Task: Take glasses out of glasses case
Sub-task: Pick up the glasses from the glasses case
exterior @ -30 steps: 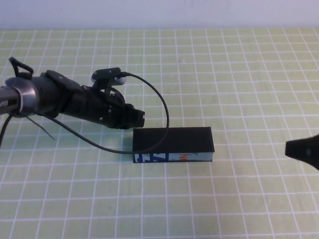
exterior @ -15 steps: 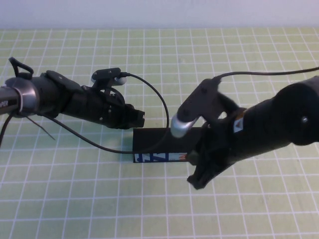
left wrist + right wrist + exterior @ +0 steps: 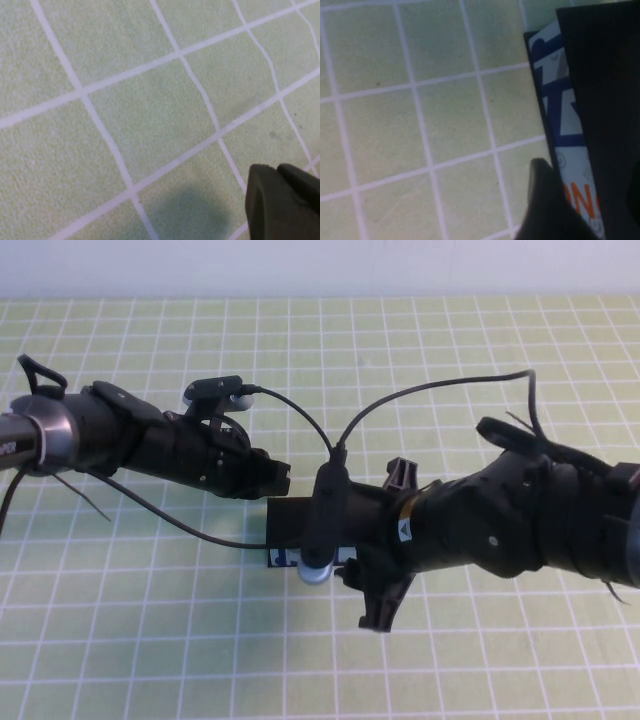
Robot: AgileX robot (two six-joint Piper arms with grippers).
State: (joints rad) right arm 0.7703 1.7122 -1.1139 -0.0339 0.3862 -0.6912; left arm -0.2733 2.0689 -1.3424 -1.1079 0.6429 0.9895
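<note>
The glasses case point(image 3: 296, 519) lies mid-table with its black lid closed and its light blue printed side point(image 3: 286, 558) facing me. The glasses are hidden. My right gripper point(image 3: 391, 543) is open above the case's near edge, with one finger over the lid and one in front of the near side. In the right wrist view, one of its fingers point(image 3: 546, 202) stands beside the case's printed side point(image 3: 561, 125). My left gripper point(image 3: 277, 478) is shut and empty, just beyond the case's far left corner. It also shows in the left wrist view point(image 3: 283, 206), over bare mat.
A green mat point(image 3: 150, 640) with a white grid covers the table. Black camera cables point(image 3: 318, 435) loop over the case's left end and above the right arm. A pale wall point(image 3: 320, 265) runs along the far edge.
My right arm has swung in from the right edge and now lies over the case, gripper over its near edge. The left arm and the case have not moved.
</note>
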